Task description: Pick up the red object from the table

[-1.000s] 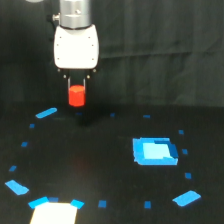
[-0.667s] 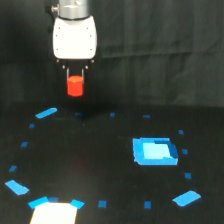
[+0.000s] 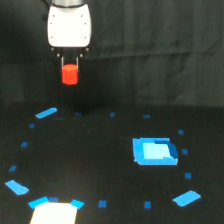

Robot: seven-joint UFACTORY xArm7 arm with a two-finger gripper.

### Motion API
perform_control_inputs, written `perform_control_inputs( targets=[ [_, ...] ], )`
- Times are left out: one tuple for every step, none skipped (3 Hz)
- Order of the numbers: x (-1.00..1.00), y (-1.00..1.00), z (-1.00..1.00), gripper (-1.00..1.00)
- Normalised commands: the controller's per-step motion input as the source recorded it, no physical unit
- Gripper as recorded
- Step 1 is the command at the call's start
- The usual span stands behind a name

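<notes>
Hanging high at the exterior view's upper left, the white gripper [image 3: 70, 62] is clamping the red object [image 3: 70, 75] between its fingers, holding it in the air, well clear of the black table [image 3: 100, 165]. Below, small blue tape marks are dotting the surface, and a bright blue square piece [image 3: 154, 151] is lying toward the exterior view's right.

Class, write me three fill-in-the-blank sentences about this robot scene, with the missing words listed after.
1. The pincer holds the red object ____ the table, not on it.
2. The body over the pincer is coloured ____.
3. The bright blue square piece lies on the exterior view's ____ side.

Missing words: above; white; right
</notes>
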Motion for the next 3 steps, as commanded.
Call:
perform_control_inputs(
  targets=[
    [-0.16,-0.57,0.39,-1.00],
    [-0.20,-0.14,-0.10,-1.00],
    [-0.08,-0.25,0.02,-1.00]
  ],
)
